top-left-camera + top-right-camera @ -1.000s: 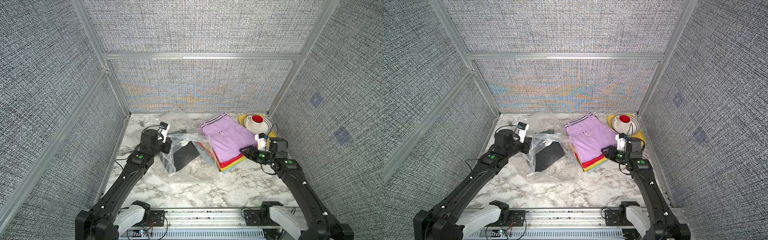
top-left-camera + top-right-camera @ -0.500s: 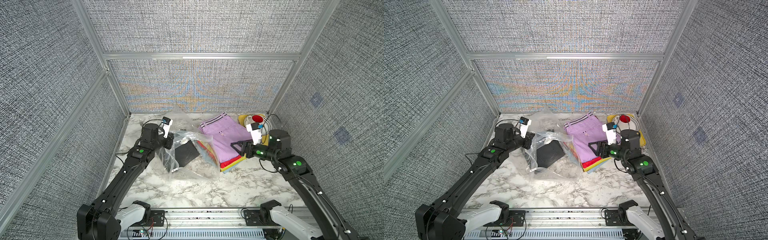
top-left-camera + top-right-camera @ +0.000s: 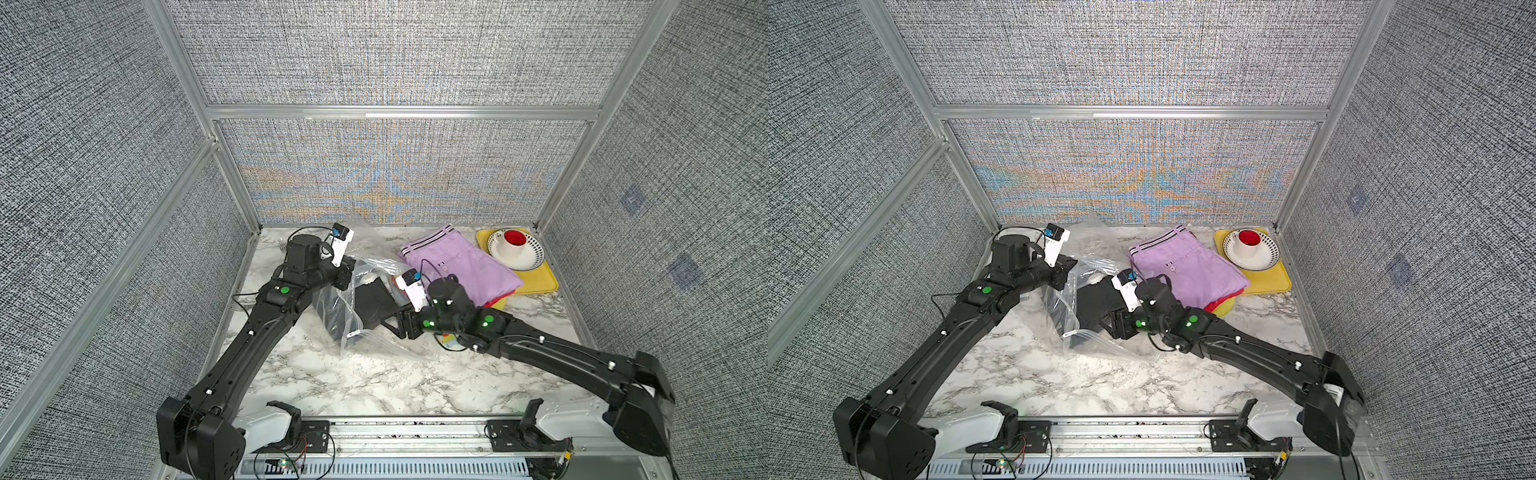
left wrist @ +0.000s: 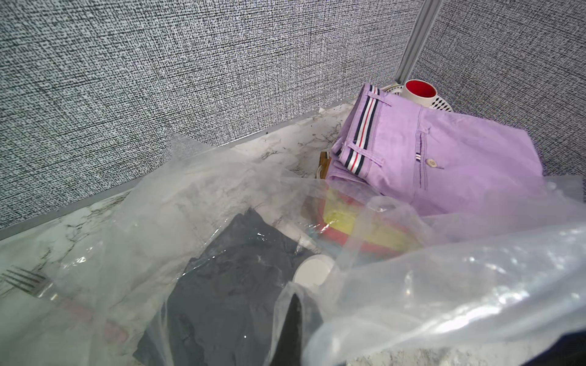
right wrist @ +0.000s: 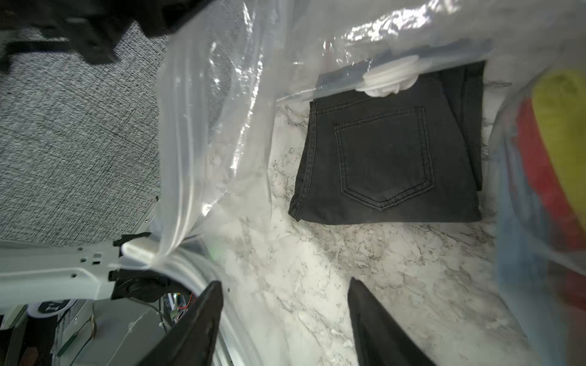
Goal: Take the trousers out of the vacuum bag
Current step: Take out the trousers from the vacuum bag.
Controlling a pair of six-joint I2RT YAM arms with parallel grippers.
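Marbled worktop [image 3: 353, 382] inside grey fabric walls, and what worries me sits near the middle of the frame. One pair is left inside the vacuum bag [image 3: 386, 347]: the dark grey denim trousers [image 3: 374, 297], folded flat with the back pocket up. The other trousers lie in a stack [image 4: 364, 228] topped by the lilac pair [image 3: 461, 266], just right of the bag and against its film.

My left pincer [image 3: 347, 278] is closed, and as far as I can judge it has the bag's upper lip, since the mouth stands raised there. My right pincer [image 5: 285, 317] is spread wide and empty at the mouth, aimed at the denim but well short of it.

What could go wrong, as I see it:
- The lower finger could ride onto the bottom film, not over it. I would then pinch plastic together with denim, and the whole bag would come along.
- The thin lip could slip from the left pincer, so the mouth would collapse over my right fingers.
- The white valve disc [image 5: 388, 79] rests on the denim's far edge and may catch the cloth as it slides.
- A hard sideways pull could shove the bag into the stack and knock it askew
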